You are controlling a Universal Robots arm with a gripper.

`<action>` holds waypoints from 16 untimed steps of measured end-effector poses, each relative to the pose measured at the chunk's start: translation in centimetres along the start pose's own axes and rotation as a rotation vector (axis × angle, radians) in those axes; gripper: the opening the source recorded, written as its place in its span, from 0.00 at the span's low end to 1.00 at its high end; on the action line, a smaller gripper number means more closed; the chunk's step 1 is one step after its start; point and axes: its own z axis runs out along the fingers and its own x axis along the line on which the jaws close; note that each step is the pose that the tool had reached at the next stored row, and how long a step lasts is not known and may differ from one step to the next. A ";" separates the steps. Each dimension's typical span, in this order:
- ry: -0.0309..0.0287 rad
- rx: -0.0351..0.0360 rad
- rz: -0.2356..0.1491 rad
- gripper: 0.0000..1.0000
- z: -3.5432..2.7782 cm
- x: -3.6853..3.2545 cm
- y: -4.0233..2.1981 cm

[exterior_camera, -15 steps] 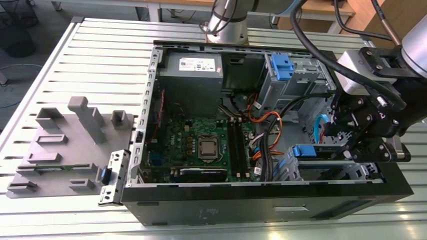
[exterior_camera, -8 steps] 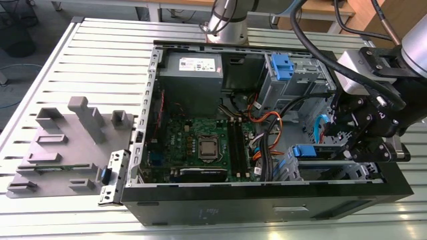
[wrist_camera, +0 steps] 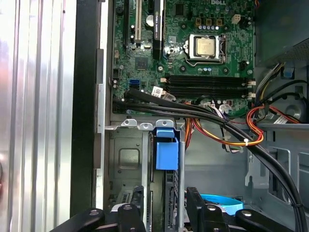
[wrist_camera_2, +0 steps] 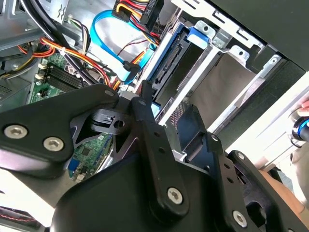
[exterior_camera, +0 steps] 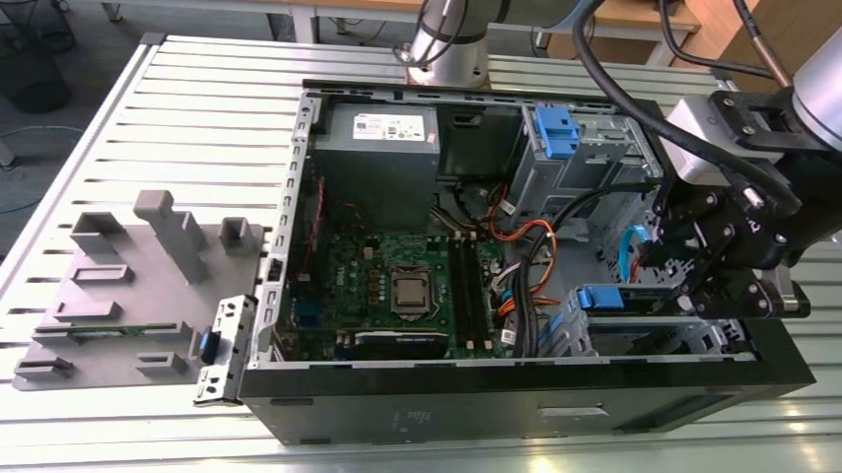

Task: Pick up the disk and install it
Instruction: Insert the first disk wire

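One disk (exterior_camera: 608, 298), blue handle outward, seated on edge in the metal drive cage (wrist_camera: 126, 159), at four o'clock of the open computer case (exterior_camera: 526, 409) in the exterior view. One gripper (wrist_camera: 166, 212), released: in the first wrist view its fingers (wrist_camera: 130, 215) stand apart on either side of the disk. One circuit board (exterior_camera: 394, 286), case centre. One grey moulded tray (exterior_camera: 132, 286), nine o'clock on the slatted tabletop (exterior_camera: 172, 118).

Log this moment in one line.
claw: at cage | disk: in cage slot | case: open
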 end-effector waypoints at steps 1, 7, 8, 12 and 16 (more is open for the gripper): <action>-0.0001 0.0000 0.000 0.48 -0.10 -0.01 0.00; -0.0005 0.0001 0.000 0.48 -0.38 -0.05 0.01; -0.0002 0.0001 0.000 0.48 -0.39 -0.10 0.02; -0.0002 0.0001 0.000 0.48 -0.36 -0.51 0.01; -0.0004 0.0004 0.000 0.48 -0.31 -0.93 0.01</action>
